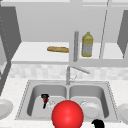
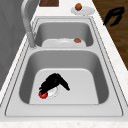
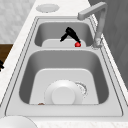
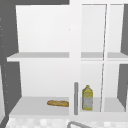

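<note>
Bright, even, shadowless rendered light; soft blur throughout, no glare.

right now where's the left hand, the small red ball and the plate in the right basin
left hand (image 2: 53, 82), left side view, on its back
small red ball (image 2: 43, 95), left side view, on its middle
plate (image 3: 63, 94), right side view, on its flat middle

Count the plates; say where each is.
3. One plate lies in the right basin, a second plate on the counter left of the sink, a third plate on the counter right of it. Others may be hidden.
</note>
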You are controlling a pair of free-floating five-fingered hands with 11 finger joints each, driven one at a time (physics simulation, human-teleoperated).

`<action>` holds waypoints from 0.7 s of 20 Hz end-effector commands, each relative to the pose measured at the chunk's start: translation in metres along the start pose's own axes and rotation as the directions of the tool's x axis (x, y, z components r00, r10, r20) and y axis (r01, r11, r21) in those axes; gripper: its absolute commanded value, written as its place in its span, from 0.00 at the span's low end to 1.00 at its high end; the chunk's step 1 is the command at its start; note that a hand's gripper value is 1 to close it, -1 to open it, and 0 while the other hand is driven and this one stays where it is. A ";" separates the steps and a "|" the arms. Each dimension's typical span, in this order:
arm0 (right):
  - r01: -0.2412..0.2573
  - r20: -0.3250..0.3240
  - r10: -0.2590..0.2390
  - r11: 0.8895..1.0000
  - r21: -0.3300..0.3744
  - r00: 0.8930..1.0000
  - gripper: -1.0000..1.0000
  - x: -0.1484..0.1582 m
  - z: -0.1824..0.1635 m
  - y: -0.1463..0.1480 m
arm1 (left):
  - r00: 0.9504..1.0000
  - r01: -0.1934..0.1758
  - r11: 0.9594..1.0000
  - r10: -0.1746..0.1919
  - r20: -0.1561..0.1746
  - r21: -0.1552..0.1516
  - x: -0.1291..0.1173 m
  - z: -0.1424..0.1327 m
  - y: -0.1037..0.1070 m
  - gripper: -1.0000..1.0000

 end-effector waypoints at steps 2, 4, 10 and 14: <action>0.000 0.000 0.000 1.000 0.000 1.000 0.50 0.000 0.000 0.000 | 0.999 -0.044 0.999 0.044 0.018 0.007 -0.017 0.008 -0.005 0.00; 0.000 0.000 0.000 1.000 0.000 1.000 0.50 0.000 0.000 0.000 | 0.999 -0.034 0.999 0.034 0.025 0.014 -0.019 0.015 -0.005 0.00; 0.000 0.000 0.000 1.000 0.000 1.000 0.50 0.000 0.000 0.000 | 0.997 -0.071 0.998 0.071 0.006 0.002 -0.049 0.016 0.000 0.00; 0.000 0.000 0.000 1.000 0.000 1.000 0.50 0.000 0.000 0.000 | 0.995 -0.103 0.995 0.103 0.003 0.001 -0.076 0.016 0.009 0.00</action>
